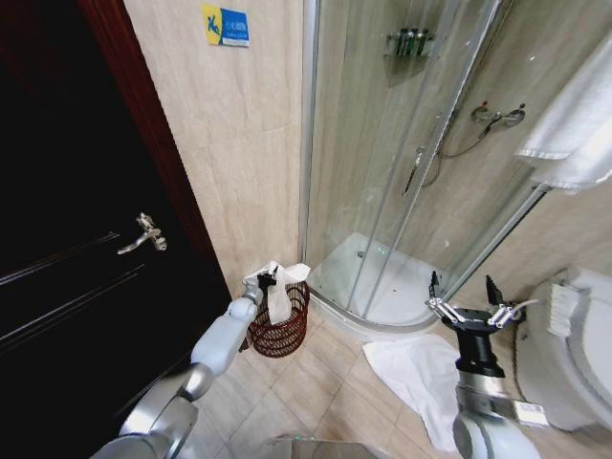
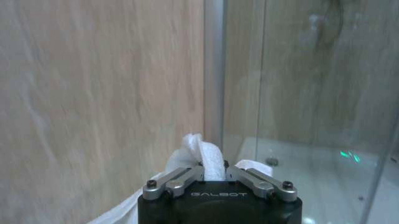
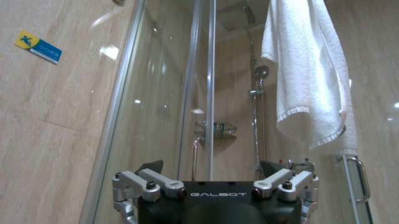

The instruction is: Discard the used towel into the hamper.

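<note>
Two grippers: both accounted for below.
Left gripper [image 1: 267, 279]: held over the hamper's rim, fingers pinched shut on the used towel [image 1: 278, 292].
Hamper [image 1: 283, 327]: on the floor beside the shower enclosure [image 1: 402, 143] — towel draped partly inside.
Right gripper [image 1: 466, 298]: raised, fingers spread wide, nothing held.
Progress: nearly finished — release is judged to be what remains.
Second towel [image 1: 416, 373]: left on the floor.
</note>
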